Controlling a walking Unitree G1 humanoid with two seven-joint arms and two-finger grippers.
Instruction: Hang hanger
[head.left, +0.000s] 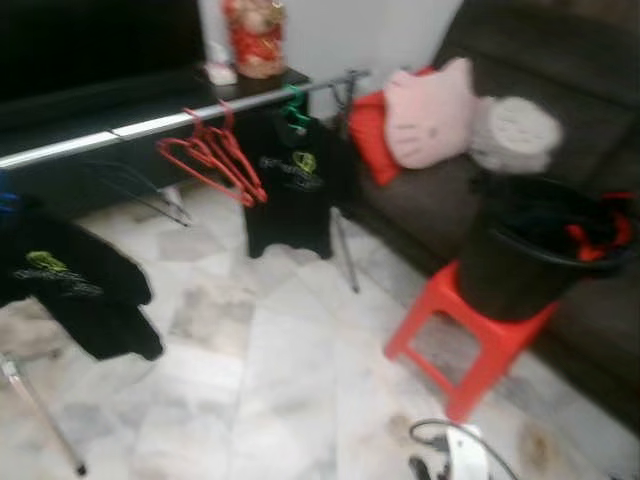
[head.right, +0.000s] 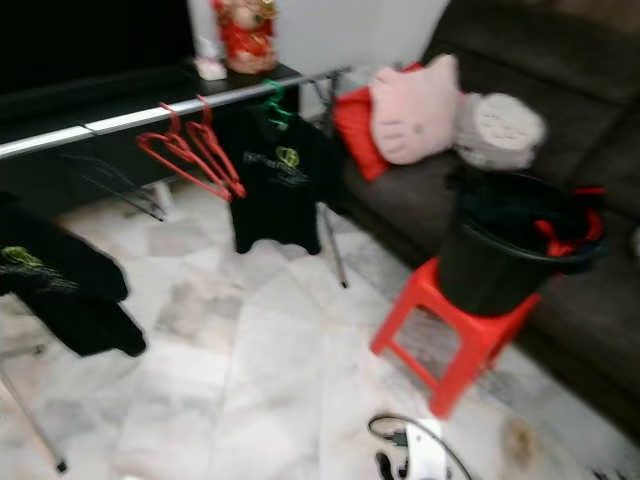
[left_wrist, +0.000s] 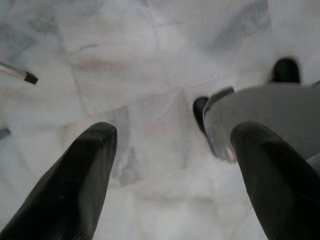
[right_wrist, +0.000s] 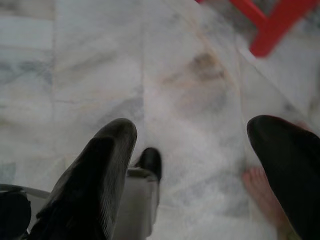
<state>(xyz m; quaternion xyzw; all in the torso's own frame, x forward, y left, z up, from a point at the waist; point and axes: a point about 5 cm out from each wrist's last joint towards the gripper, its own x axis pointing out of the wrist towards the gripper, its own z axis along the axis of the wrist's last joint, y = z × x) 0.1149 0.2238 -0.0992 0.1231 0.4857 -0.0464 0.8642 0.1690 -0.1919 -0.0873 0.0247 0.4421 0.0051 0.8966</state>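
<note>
Approach step: nothing picked up, both arms hang idle over the marble floor

Left gripper (left_wrist: 170, 175) and right gripper (right_wrist: 192, 170) gape wide, empty. Red hangers (head.left: 212, 160) hang near the middle of the silver rail (head.left: 120, 130); next, fetch clothing from the black bucket (head.left: 545, 245) on the red stool (head.left: 475, 335)

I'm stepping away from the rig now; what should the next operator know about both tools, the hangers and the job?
Left tool: open, empty, pointing at the marble floor.
Right tool: open, empty, over the floor near the red stool.
Red hangers and a black T-shirt on a green hanger hang on the rail.
Black bucket of clothes sits on the stool.
Left: nothing is held, so pick up a hanger and hang it.
</note>
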